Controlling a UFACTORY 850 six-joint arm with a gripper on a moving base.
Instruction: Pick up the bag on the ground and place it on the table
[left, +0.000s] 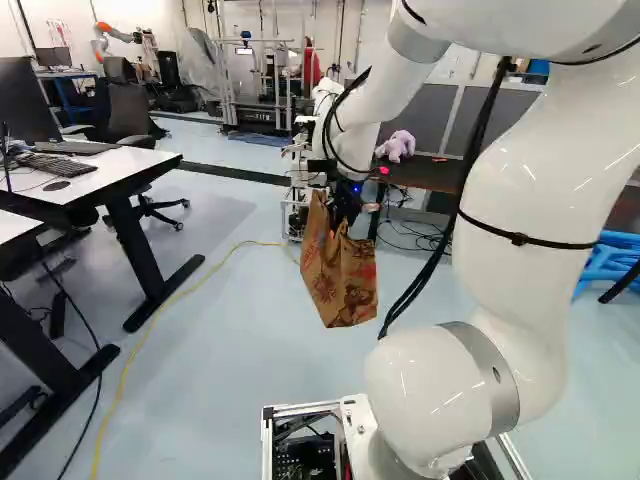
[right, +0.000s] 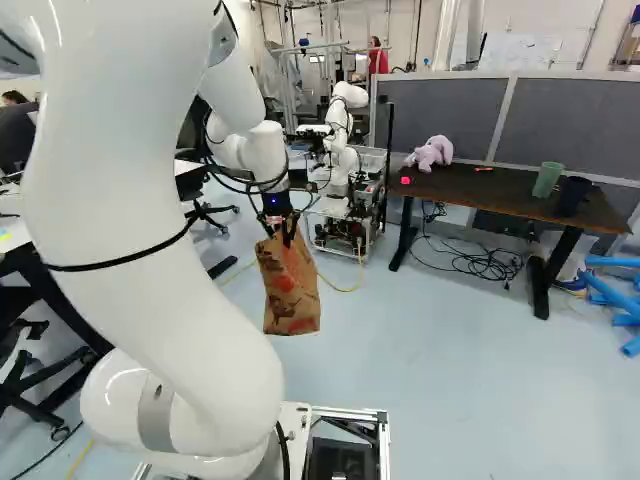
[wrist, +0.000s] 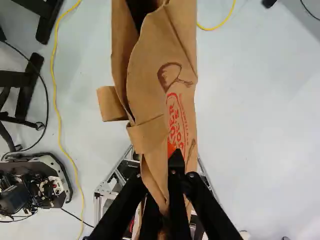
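One brown paper bag with red lettering hangs above the floor, gripped between both fingers of the gripper. At the right of the right base view, one brown-topped table bears one plush toy and two cups, green and dark. Another robot stands beyond the bag; one yellow cable crosses the floor.

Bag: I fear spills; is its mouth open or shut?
Partly open: in the wrist view, the bag shows a dark gap between its edges.
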